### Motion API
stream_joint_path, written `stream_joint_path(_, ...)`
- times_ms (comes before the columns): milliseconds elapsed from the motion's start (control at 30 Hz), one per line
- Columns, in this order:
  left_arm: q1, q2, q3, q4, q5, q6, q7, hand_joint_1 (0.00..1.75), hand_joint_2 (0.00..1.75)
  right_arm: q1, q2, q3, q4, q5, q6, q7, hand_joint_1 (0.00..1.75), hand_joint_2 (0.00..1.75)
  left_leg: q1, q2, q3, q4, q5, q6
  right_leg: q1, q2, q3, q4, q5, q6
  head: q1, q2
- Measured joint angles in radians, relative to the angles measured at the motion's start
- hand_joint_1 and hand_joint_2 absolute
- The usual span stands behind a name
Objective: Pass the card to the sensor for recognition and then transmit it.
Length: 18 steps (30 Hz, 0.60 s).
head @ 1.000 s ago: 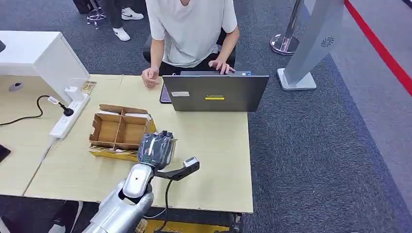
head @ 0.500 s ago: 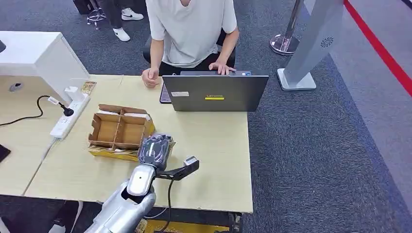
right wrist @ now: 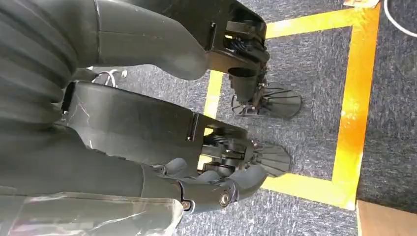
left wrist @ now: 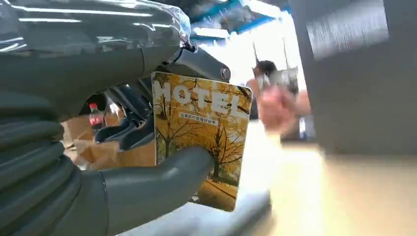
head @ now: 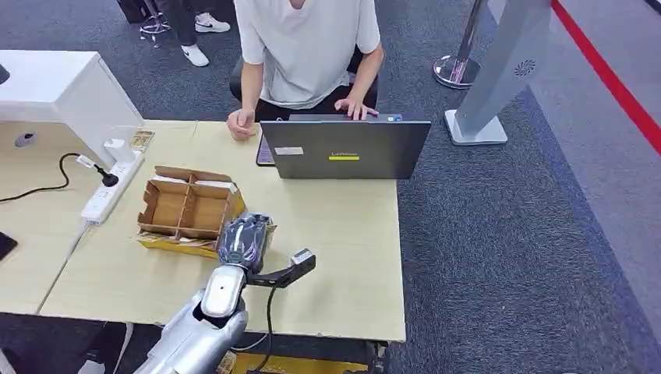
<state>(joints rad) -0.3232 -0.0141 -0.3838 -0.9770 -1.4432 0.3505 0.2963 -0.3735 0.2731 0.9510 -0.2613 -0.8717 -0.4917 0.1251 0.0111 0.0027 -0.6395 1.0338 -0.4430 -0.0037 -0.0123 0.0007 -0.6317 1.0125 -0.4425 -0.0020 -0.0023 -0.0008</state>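
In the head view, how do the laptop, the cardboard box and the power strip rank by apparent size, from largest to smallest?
1. Laptop, clearly the largest.
2. Cardboard box, somewhat smaller.
3. Power strip, the smallest: long but narrow.
All three rest on the same table at similar depth, so nearness hardly affects the order.

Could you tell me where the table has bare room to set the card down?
Bare wood lies between the grey laptop and the table's near edge, right of the left hand. Crowded: the brown divided cardboard box and the white power strip.
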Motion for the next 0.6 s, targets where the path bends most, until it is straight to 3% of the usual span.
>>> stream_joint_path(100,-0.034,-0.003,0.0,0.0,-0.038,0.172,-0.039,1.75,1.75,0.0,0.0,0.0,0.0,0.003,0.013,0.013,0.0,1.75,0.0,-0.002,0.0,0.0,0.0,0.0,0.0,-0.002,0.0,0.0,0.0,0.0,0.0,0.0)
stream_joint_path(200,-0.089,-0.008,0.0,0.0,-0.061,0.223,-0.052,1.75,1.75,0.0,0.0,0.0,0.0,0.011,0.018,0.02,0.0,1.75,0.0,-0.002,0.0,0.0,0.0,0.0,0.0,-0.002,0.001,0.0,0.0,0.0,0.0,0.0)
stream_joint_path(400,-0.249,-0.009,0.007,0.003,-0.066,0.221,-0.061,1.75,1.75,-0.001,0.0,0.0,-0.002,0.016,0.031,0.045,0.0,1.75,0.0,-0.002,0.0,0.0,0.001,0.001,0.0,-0.002,0.001,0.0,0.0,0.0,0.0,0.0)
stream_joint_path(600,-0.377,-0.003,0.04,0.036,-0.067,0.176,-0.046,1.75,1.75,-0.003,0.0,0.0,-0.006,0.013,0.04,0.055,0.0,1.75,0.0,-0.002,0.0,0.0,0.001,0.0,0.0,-0.002,0.001,0.0,0.0,0.0,0.0,0.0)
